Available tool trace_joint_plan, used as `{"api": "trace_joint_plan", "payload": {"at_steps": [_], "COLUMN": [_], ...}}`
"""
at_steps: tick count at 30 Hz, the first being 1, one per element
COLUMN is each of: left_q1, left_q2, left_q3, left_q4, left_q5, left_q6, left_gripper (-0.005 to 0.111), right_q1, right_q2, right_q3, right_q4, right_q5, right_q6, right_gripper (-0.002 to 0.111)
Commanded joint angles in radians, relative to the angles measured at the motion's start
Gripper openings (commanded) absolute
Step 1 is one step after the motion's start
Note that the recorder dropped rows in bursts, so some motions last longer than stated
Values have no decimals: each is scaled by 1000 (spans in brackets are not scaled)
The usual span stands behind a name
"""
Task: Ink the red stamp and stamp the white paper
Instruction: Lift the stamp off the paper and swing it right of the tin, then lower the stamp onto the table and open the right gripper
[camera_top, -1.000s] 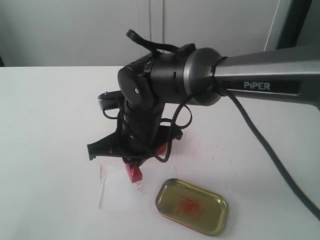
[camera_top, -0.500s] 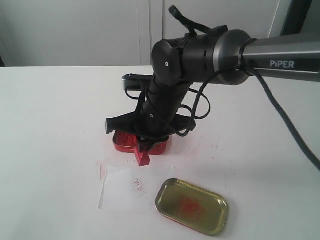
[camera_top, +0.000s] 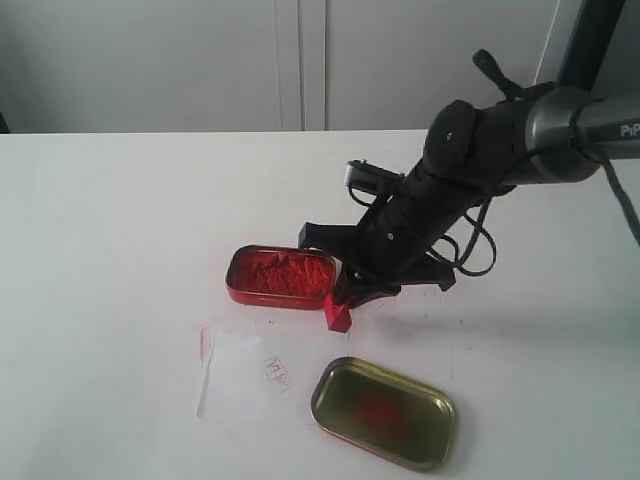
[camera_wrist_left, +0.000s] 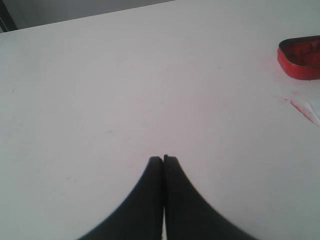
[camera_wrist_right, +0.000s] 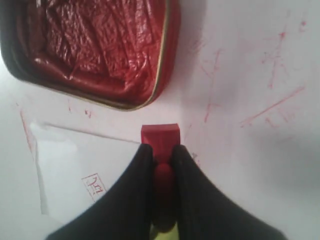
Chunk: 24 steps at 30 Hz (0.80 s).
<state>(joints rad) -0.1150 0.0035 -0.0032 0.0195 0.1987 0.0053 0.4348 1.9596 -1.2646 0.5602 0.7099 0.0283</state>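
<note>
From my seat the job reads as nearly done: the white paper already carries 1 small red square imprint, so I judge that the inking and the press have both happened and that parking the stamp, or a second print, is all that could be left. My right end effector has its 2 fingers narrowed onto the knob of the red stamp, base pointing down, just beside the near right corner of the red tin and at the paper's far right corner. The wrist view puts the stamp off the sheet, over ink-scratched bench. Whether its base is touching the bench or hanging just above it, I can't say for sure from these angles. The tin is open and packed with crinkled red ink paste. The gold lid lies upturned near the paper's right edge, holding nothing but a red smear at its middle. My left end effector is fully closed on nothing, over bare bench well apart from the action.
</note>
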Motion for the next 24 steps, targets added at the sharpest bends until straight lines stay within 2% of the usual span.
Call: {"api": "trace_joint_plan", "payload": {"at_steps": [1,7,12,19,24], "left_q1": [2,2,2,2,2], "left_q2": [-3,-3,-3,-3,-3], "left_q3": [3,3,3,3,3], "left_q4": [-3,-3,-3,-3,-3], "left_q5": [-3,-3,-3,-6,-6], "left_q6": [3,3,3,3,3], "left_gripper": [0,0,0,0,0], "right_q1": [-72,-187,-227,-227,-227], "right_q2": [-15,-15,-15,-13,22], "right_q3": [32,112,137,137,137], "right_q4": [145,467,518,620,625], "right_q5": [-45,-41,-27,-58,-52], "right_q6": [-117,-411,-493,-609,-609], "right_gripper": [0,0,0,0,0]}}
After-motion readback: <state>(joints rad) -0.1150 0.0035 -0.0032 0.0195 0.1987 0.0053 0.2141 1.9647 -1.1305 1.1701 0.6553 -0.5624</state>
